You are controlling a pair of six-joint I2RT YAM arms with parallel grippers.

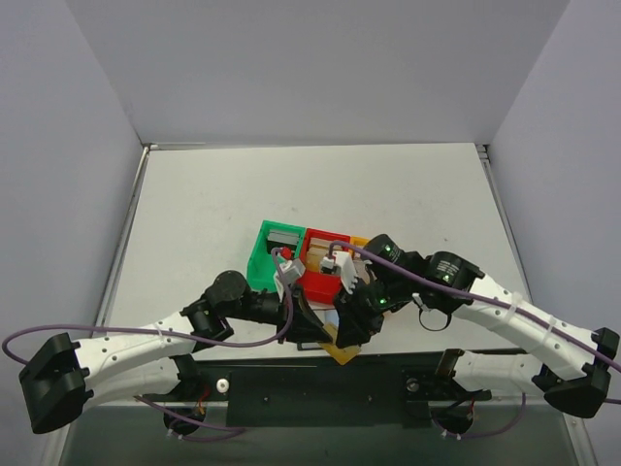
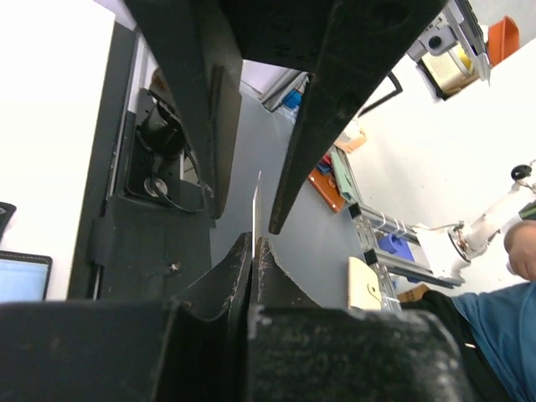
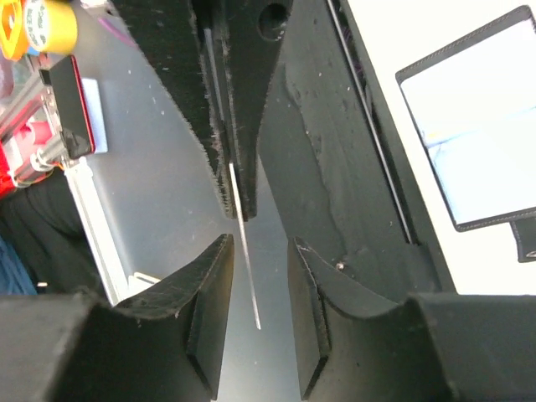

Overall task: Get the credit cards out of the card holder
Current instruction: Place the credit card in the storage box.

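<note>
My left gripper (image 2: 255, 244) is clamped on a thin pale credit card (image 2: 256, 197), edge-on; my right gripper (image 3: 260, 244) stands partly open around it.

L gripper (image 2: 253, 249) pinching thin card (image 2: 256, 205) edge-on.

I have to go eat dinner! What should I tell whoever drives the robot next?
Left gripper: shut on a credit card, seen edge-on.
Right gripper: open, fingers either side of that card, not touching it.
Card holder: on the table, just beyond both grippers. A grey card seems to sit in its green box.
Done: one card is out of the holder.
Left: set that card down, then take out the rest.
</note>
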